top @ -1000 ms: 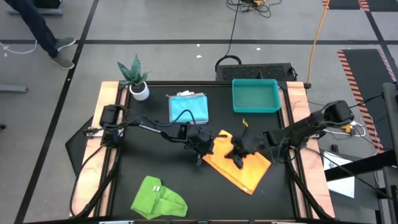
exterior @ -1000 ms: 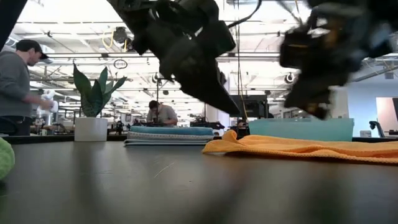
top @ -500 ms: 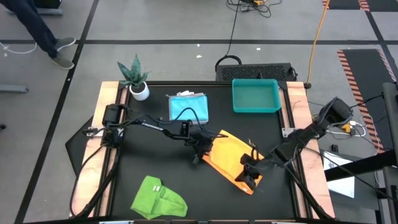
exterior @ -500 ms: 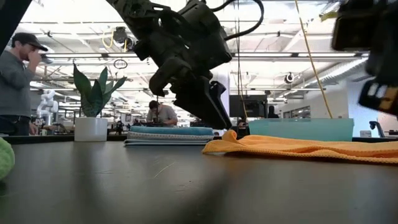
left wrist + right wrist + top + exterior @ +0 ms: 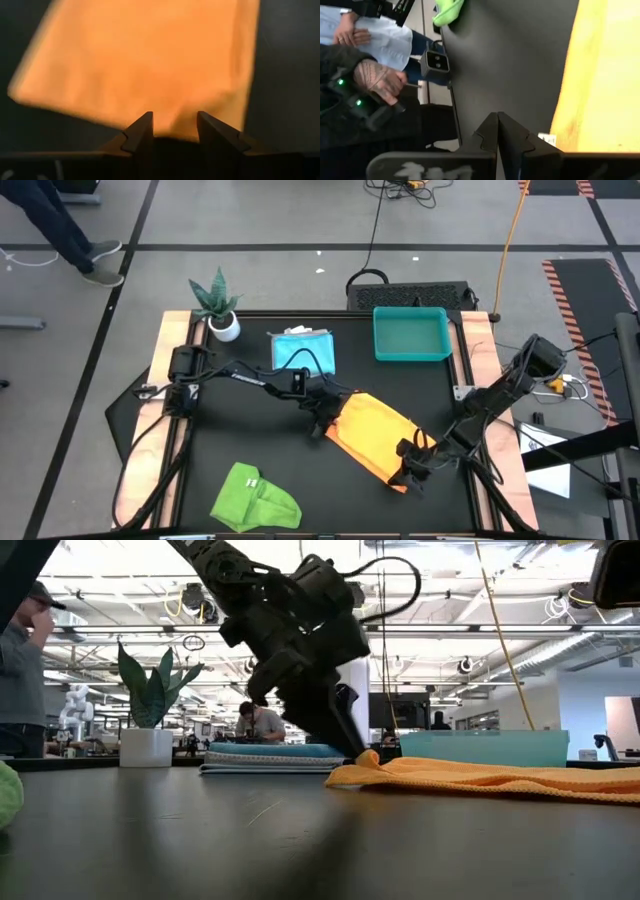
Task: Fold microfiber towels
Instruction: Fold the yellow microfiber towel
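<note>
A yellow-orange microfiber towel [image 5: 372,435] lies flat on the black table, right of the middle. My left gripper [image 5: 324,420] is open at the towel's left corner, which is humped up [image 5: 366,758]. Its two fingers stand on either side of that corner [image 5: 175,120]. My right gripper [image 5: 406,471] is shut at the towel's near right corner. In the right wrist view its fingers [image 5: 498,127] hang over bare table beside the towel's edge [image 5: 570,90]. A lime green towel [image 5: 255,498] lies crumpled at the near left. A light blue towel [image 5: 303,352] tops a folded stack at the back. My left gripper comes slanting down from the table's left at the orange towel's raised corner [image 5: 172,117]. The corner lies in the gap between the open fingers. Whether a finger touches the cloth, I cannot tell.
A teal plastic tray [image 5: 411,334] stands at the back right and a potted plant [image 5: 218,305] at the back left corner. People stand beyond the table's edge [image 5: 375,80]. Bare black table lies between the green towel and the orange one.
My left gripper has come down to the orange towel's left corner. My right gripper, shut, has swept from the towel's middle toward the table's near right, to the towel's near corner. The towel now lies smoother and flatter than before.
</note>
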Action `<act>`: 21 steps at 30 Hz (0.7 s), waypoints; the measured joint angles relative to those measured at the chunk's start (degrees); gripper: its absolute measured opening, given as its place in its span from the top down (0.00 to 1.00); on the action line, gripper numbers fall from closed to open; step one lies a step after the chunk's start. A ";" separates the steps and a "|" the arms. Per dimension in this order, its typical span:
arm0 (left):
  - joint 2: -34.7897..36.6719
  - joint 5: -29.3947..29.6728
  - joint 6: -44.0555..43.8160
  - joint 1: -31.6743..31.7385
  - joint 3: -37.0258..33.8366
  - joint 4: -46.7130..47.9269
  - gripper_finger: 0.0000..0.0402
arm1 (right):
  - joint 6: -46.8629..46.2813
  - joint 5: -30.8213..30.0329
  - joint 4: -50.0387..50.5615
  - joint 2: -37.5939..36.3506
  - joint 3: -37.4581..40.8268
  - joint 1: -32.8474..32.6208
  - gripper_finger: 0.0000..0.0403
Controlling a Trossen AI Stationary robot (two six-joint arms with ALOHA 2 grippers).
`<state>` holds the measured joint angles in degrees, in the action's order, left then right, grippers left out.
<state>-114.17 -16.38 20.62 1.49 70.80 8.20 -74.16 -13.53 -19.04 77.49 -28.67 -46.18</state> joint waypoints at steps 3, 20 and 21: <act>0.04 -0.09 1.07 -0.14 0.01 0.62 0.62 | 0.65 1.90 -0.25 0.00 0.00 -1.19 1.00; -1.51 -0.22 -1.75 -0.51 -0.05 -2.25 0.62 | 17.35 4.75 0.95 -0.04 -0.04 -3.88 0.73; -1.48 -0.54 -1.78 -0.49 0.00 -2.31 0.62 | 18.40 4.77 1.00 -0.04 -0.04 -3.88 0.71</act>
<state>-115.65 -16.92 18.85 0.99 70.80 5.88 -55.76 -8.75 -18.03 77.45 -28.71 -50.06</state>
